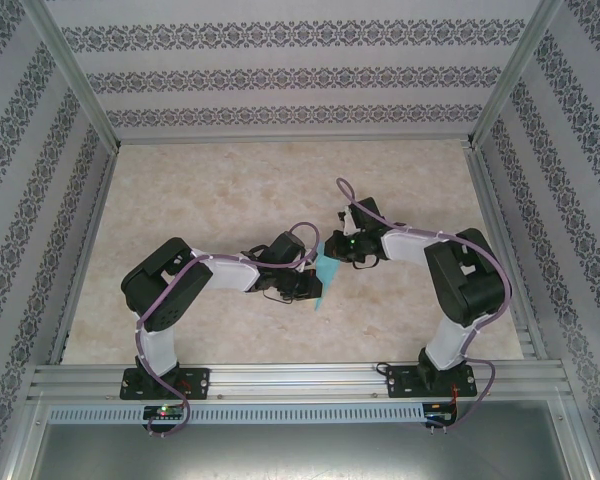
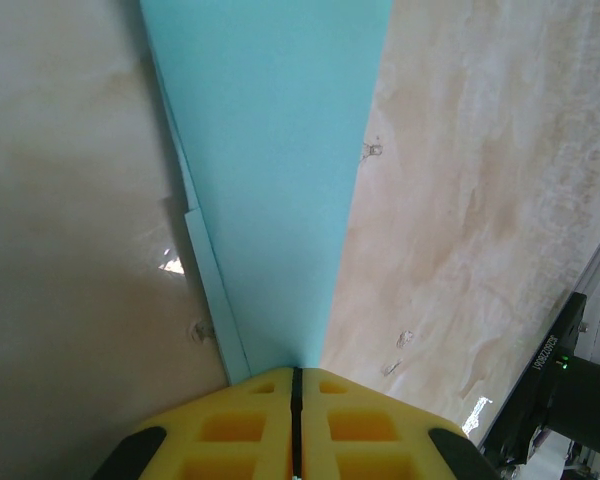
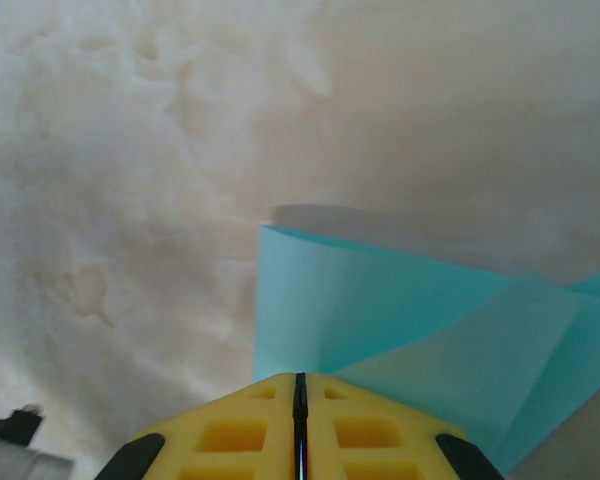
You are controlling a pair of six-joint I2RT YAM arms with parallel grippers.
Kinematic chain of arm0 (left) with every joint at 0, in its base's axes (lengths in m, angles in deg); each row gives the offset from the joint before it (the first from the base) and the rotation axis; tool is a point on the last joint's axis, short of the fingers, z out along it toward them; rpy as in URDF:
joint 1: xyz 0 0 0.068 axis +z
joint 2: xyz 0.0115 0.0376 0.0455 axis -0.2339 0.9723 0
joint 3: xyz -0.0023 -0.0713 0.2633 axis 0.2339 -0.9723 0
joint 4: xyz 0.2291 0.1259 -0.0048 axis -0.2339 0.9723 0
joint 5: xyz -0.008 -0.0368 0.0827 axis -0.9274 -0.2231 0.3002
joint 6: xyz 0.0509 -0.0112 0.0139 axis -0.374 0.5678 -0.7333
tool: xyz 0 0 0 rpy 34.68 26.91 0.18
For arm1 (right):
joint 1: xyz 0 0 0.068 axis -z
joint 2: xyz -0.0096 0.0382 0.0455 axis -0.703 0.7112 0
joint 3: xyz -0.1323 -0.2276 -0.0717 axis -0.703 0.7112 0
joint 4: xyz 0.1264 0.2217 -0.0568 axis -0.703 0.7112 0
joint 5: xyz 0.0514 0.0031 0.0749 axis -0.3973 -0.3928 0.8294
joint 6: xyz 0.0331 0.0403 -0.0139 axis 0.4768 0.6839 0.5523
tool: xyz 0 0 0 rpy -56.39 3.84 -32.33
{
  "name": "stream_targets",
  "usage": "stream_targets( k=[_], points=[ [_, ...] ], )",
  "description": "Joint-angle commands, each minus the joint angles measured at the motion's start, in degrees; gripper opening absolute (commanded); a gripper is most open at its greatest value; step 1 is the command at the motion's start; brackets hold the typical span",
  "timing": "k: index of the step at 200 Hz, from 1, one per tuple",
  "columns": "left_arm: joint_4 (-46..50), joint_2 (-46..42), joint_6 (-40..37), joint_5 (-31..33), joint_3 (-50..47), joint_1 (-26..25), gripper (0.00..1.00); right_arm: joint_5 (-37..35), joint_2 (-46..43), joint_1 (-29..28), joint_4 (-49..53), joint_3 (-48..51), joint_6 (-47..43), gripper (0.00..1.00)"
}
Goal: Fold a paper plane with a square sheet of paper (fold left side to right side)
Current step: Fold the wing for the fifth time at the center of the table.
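Observation:
The turquoise-blue sheet of paper (image 1: 323,272) is lying between both arms at the middle of the table. My left gripper (image 1: 308,290) is shut on its near end. In the left wrist view the paper (image 2: 270,150) runs straight up from the closed yellow jaws (image 2: 296,372) as a narrow strip, with a second layer's edge showing along its left side. My right gripper (image 1: 340,250) is shut on the far end. In the right wrist view the paper (image 3: 380,300) spreads out from the shut jaws (image 3: 300,376), bent, with a diagonal fold across it.
The beige marbled tabletop (image 1: 210,190) lies under the paper, bounded by patterned walls and aluminium frame posts (image 1: 75,80). A metal rail (image 1: 300,380) runs along the near edge at the arm bases. The right arm's black body (image 2: 565,390) appears at the left wrist view's lower right.

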Motion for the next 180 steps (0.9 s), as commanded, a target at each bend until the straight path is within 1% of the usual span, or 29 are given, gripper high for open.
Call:
stream_targets(
  k=[1, 38, 95, 153, 165, 180],
  points=[
    [6.1, 3.18, -0.97, 4.68, -0.92, -0.77, 0.1, -2.21, 0.81, 1.71, 1.27, -1.68, -1.79, 0.11],
    [6.04, 3.32, -0.72, 4.77, -1.29, -0.77, 0.1, -2.46, 2.5, 4.39, 1.91, -1.21, -3.08, 0.1],
    [6.24, 3.4, -0.74, 4.84, -1.39, -0.77, 0.1, -4.66, 4.47, 6.89, 5.73, -4.48, -5.94, 0.1],
    [6.07, 3.48, -0.81, 4.86, -1.32, -0.77, 0.1, -3.24, 7.53, 10.55, 6.54, -8.61, -6.83, 0.1],
    [5.94, 3.36, -0.82, 4.74, -1.07, -0.83, 0.1, -2.62, 6.65, 10.79, 6.48, -8.86, -7.02, 0.1],
    [5.58, 3.02, -0.71, 4.68, -0.88, -0.86, 0.1, -2.16, 3.0, 10.44, 6.25, -7.55, -6.68, 0.1]
  ],
)
